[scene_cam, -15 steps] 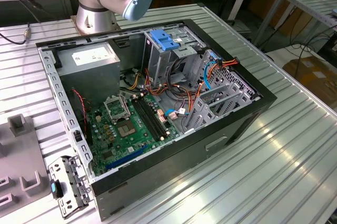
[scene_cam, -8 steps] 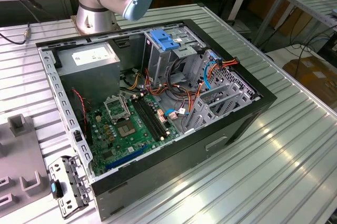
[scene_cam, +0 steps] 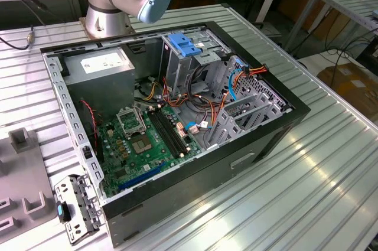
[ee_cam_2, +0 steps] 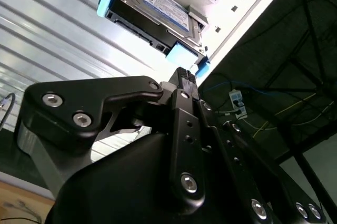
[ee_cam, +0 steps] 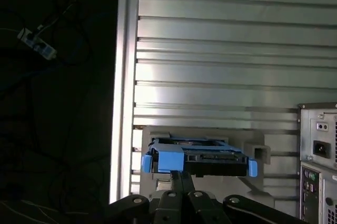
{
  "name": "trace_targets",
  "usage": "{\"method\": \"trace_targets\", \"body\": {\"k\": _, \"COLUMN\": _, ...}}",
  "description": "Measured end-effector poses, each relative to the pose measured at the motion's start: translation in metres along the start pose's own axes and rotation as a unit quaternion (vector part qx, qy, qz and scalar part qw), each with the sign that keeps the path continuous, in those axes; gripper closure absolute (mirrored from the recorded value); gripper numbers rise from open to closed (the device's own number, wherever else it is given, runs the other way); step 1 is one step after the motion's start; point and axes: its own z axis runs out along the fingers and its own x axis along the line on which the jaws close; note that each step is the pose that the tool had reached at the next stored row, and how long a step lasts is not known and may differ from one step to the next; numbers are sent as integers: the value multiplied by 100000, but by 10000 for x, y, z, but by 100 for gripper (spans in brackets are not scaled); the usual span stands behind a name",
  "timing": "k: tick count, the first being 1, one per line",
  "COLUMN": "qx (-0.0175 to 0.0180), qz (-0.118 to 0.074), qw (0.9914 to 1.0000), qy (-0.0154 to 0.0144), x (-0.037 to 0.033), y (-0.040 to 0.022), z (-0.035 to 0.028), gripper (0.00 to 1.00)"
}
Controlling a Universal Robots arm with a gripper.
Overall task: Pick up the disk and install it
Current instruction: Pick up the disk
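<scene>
Top of case: the computer case [scene_cam: 195, 192] is open, so straight down from above is free.
Middle: orange, red and blue cables [scene_cam: 247, 75] are strung over the metal cage [scene_cam: 245, 112], pretty tight in there.
Back corner: the arm base [scene_cam: 108, 19] is parked just beside the case.
Around disk: the disk [ee_cam: 198, 157] sits in a grey holder [ee_cam: 253, 139], bare table [ee_cam: 221, 45] beyond it, and the gripper [ee_cam: 182, 175] is just short of it.

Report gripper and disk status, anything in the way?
Gripper close up at the disk, by its blue end tab. Disk in grey holder on the table, not in the case. Nothing between them.
</scene>
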Motion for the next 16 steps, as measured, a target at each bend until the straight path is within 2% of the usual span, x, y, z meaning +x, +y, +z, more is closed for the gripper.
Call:
{"method": "trace_targets", "body": {"k": 5, "qx": -52, "qz": -2702, "qw": 99963, "qy": 116, "x": 0, "y": 0, "z": 0, "gripper": 89}}
{"method": "trace_targets", "body": {"k": 8, "qx": -88, "qz": -4785, "qw": 99885, "qy": 211, "x": 0, "y": 0, "z": 0, "gripper": 89}}
{"method": "trace_targets", "body": {"k": 10, "qx": -128, "qz": -6842, "qw": 99765, "qy": 299, "x": 0, "y": 0, "z": 0, "gripper": 89}}
{"method": "trace_targets", "body": {"k": 12, "qx": -172, "qz": -9118, "qw": 99582, "qy": 399, "x": 0, "y": 0, "z": 0, "gripper": 89}}
{"method": "trace_targets", "body": {"k": 14, "qx": -199, "qz": -10618, "qw": 99433, "qy": 465, "x": 0, "y": 0, "z": 0, "gripper": 89}}
{"method": "trace_targets", "body": {"k": 15, "qx": -225, "qz": -12012, "qw": 99274, "qy": 525, "x": 0, "y": 0, "z": 0, "gripper": 89}}
{"method": "trace_targets", "body": {"k": 16, "qx": -243, "qz": -12927, "qw": 99159, "qy": 567, "x": 0, "y": 0, "z": 0, "gripper": 89}}
